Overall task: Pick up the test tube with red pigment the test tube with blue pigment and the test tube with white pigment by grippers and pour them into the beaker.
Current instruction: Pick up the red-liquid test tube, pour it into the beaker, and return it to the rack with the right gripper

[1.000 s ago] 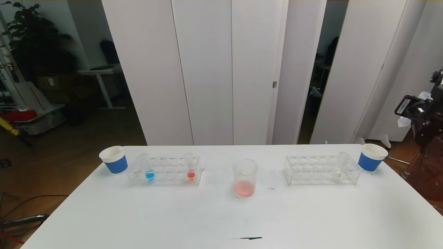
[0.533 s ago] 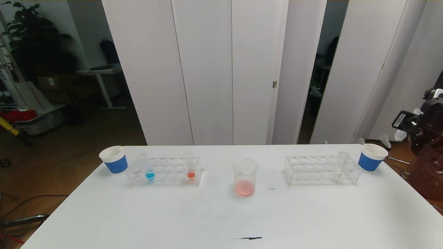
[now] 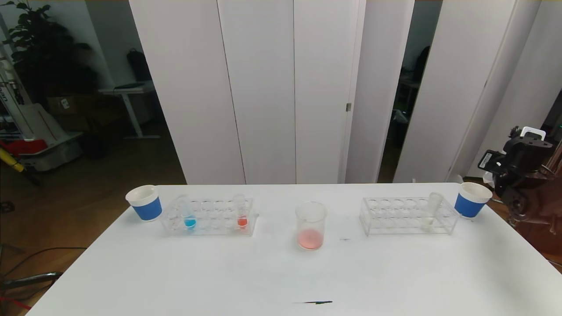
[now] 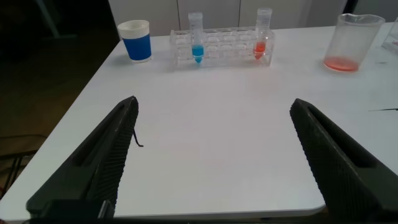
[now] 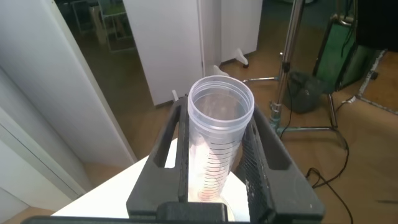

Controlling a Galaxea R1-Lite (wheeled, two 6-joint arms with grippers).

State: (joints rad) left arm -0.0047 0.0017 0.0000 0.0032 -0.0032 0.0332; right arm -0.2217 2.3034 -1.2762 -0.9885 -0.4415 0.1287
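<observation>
the beaker, tinted red at its base, stands mid-table between two racks. beyond its right, past the table's edge, the right gripper clenches an emptied tube; the left gripper gapes nearer. a slack grip could drop the glass floorward.

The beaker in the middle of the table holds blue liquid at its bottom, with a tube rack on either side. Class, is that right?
Not quite. The beaker holds pinkish-red liquid, not blue; the head view shows this. It does stand between the left rack and the right rack.
</observation>
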